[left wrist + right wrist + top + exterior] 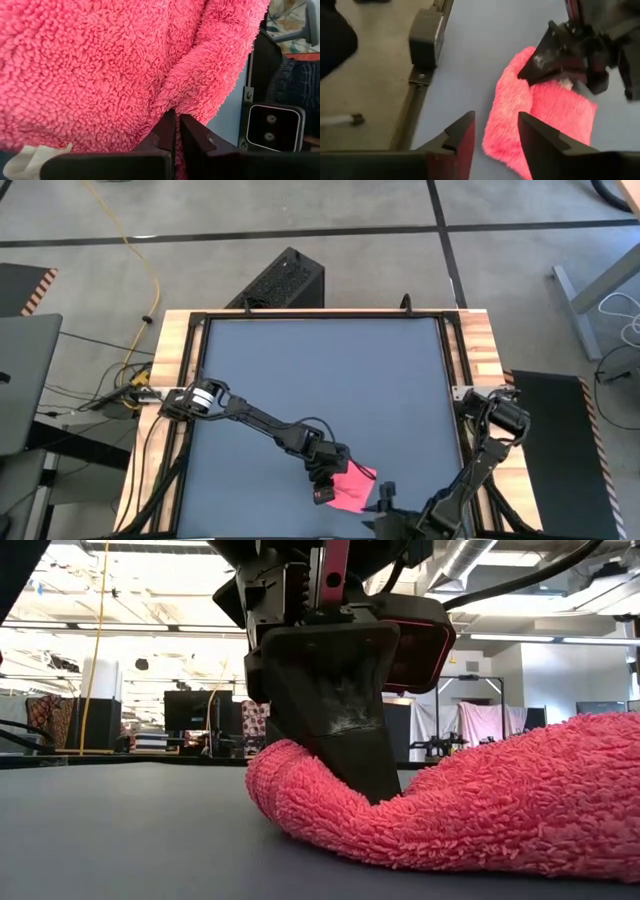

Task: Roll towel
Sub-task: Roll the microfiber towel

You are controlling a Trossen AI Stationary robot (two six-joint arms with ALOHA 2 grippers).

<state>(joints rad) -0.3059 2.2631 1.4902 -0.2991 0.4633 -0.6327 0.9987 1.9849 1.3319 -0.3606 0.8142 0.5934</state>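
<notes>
The pink towel (352, 488) lies bunched near the table's near edge, right of the middle. It also fills the left wrist view (100, 65) and rests on the dark tabletop (480, 810). My left gripper (333, 480) comes in from the left and rests shut on the towel's left part (540, 70). My right gripper (496, 131) hovers open just right of the towel (545, 115), close to the near edge (385, 498), with nothing between its fingers. A white tag (30, 157) shows at the towel's edge. My left gripper presses down into the towel (180, 102) with its two shut fingers (167, 125). The fingers slant steeply down from the table's left side. In the low view the dark fingers (340, 720) sink into the pile, and the cloth (290, 765) curls up around them while the rest lies on the table.
Wide bare grey tabletop (320, 380) stretches toward the far edge. Wooden side rails (175, 380) frame the table, and a bracket on the rail (425, 40) shows near my right gripper. A black box (285, 280) stands on the floor beyond the far edge.
</notes>
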